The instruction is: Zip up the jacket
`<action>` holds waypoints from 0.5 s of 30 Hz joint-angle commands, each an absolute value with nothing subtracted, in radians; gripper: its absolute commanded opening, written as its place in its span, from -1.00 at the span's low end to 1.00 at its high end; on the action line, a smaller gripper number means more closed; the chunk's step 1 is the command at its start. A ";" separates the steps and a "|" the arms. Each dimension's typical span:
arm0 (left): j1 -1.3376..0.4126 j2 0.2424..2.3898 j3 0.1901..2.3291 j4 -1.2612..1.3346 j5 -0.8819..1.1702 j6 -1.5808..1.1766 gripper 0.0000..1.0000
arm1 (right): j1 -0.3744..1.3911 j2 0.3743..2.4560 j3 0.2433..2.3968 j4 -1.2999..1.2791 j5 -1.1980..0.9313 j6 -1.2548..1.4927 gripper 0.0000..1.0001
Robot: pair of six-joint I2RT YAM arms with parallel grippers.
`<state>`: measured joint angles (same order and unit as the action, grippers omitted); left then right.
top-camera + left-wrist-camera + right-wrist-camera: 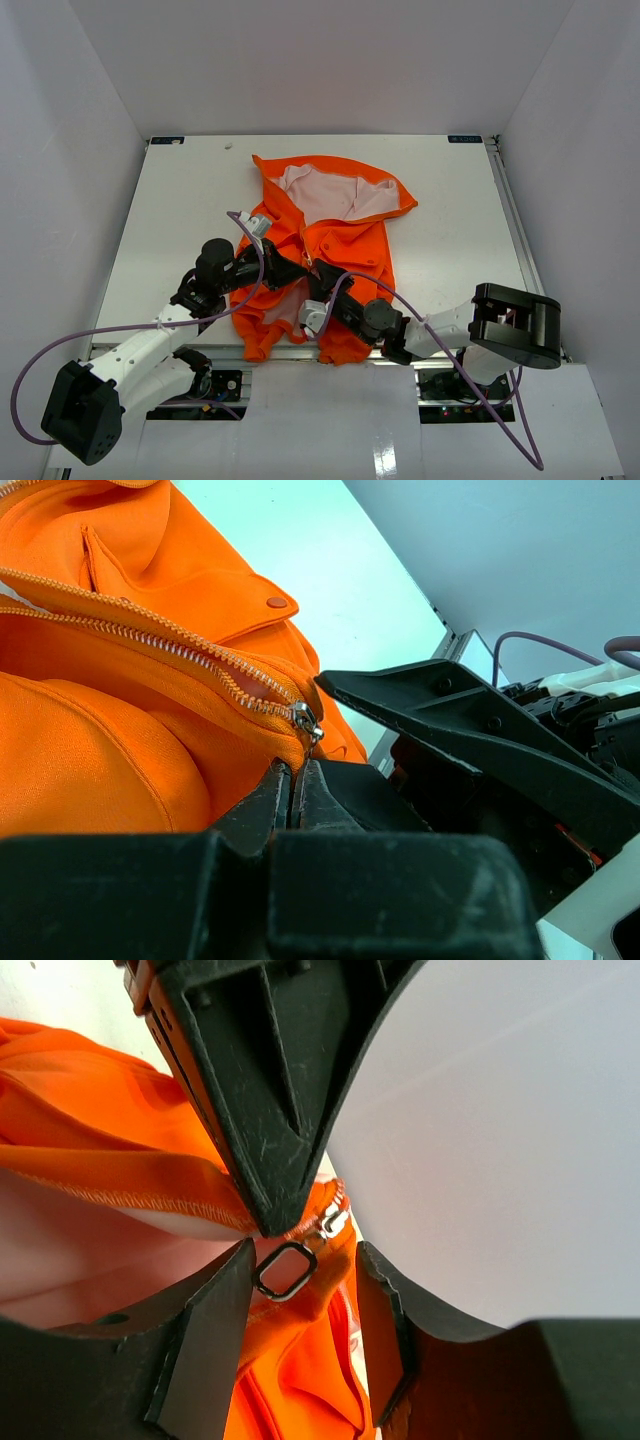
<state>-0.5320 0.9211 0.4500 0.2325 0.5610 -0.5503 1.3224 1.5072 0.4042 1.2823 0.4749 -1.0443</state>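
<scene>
The orange jacket [340, 235] lies on the table with its pink-white lining showing at the collar. Its zipper is open above the slider [304, 720], which sits about halfway down the jacket. My left gripper [290, 270] is shut on the jacket's orange fabric just below the slider, as the left wrist view [293, 775] shows. My right gripper [322, 285] is open, and in the right wrist view [305, 1255] its two fingers stand either side of the metal ring pull [286, 1270] without closing on it. The two grippers nearly touch.
The white table [450, 220] is boxed in by white walls on three sides. Purple cables [100, 335] loop off both arms near the front edge. The left gripper's finger [255, 1080] crowds the top of the right wrist view.
</scene>
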 commanded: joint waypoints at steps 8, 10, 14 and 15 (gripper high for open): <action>-0.528 0.912 0.475 0.249 0.573 -0.551 -1.00 | 1.320 1.465 0.349 1.749 0.538 -1.021 -0.02; -0.528 0.915 0.476 0.249 0.576 -0.551 -1.00 | 1.319 1.467 0.354 1.749 0.536 -1.025 -0.08; -0.528 0.913 0.477 0.249 0.577 -0.551 -1.00 | 1.321 1.471 0.368 1.749 0.518 -1.031 -0.19; -0.528 0.912 0.476 0.249 0.577 -0.551 -1.00 | 1.320 1.472 0.371 1.749 0.516 -1.031 -0.20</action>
<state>-0.5320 0.9211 0.4500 0.2323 0.5612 -0.5503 1.3224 1.4799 0.3569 1.2823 0.5142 -1.0357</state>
